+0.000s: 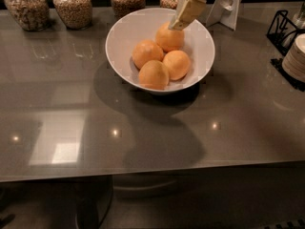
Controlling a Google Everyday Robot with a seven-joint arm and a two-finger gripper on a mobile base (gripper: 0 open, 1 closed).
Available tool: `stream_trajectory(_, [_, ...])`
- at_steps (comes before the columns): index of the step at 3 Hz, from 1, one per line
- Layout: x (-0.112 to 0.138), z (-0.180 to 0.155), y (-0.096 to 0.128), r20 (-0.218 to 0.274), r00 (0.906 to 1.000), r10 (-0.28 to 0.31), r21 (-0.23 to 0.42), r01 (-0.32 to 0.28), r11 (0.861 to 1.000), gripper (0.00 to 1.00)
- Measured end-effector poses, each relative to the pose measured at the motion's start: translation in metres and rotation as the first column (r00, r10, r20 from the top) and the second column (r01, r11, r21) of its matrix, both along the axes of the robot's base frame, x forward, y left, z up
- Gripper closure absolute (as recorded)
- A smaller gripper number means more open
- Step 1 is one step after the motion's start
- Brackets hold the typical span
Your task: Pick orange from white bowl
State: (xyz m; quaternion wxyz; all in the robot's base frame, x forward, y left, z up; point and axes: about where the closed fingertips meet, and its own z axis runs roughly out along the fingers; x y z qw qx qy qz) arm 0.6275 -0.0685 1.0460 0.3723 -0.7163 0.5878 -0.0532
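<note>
The grey table [238,128] is glossy. On the side of the white bowl [123,35] nearest the camera it carries a broad dark shadow and a few small light reflections. The bowl stands on the tabletop and holds four oranges packed together and touching.

Three other oranges [153,74] fill the near and middle part of the bowl: one at the front, one just right of it and one just left and behind. The orange [169,38] lies at the far side of the bowl, resting against the others.

The gripper [178,22] reaches down from above the bowl's far rim as a pale cream piece slanting down to the left, its tip at the top of that orange. Whether it is apart, together or clamped cannot be told.

To the right of the bowl, at the table's edge, sits a stack of white plates [295,56], with a black wire rack [281,27] just behind it. Behind the bowl a white stand [228,6] is propped up, and a row of glass jars of grain [72,5] runs behind and to the left of the bowl.
</note>
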Motion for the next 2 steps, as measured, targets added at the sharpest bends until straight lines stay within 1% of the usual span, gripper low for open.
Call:
stream_trajectory(1, [-0.0011,-0.0039,0.0031,0.039,0.9979,0.052,-0.067,-0.049,0.997,0.0])
stream_trajectory(2, [-0.0027,-0.0131,0.0084,0.114,0.9776,0.177,-0.231,-0.147,0.962,0.0])
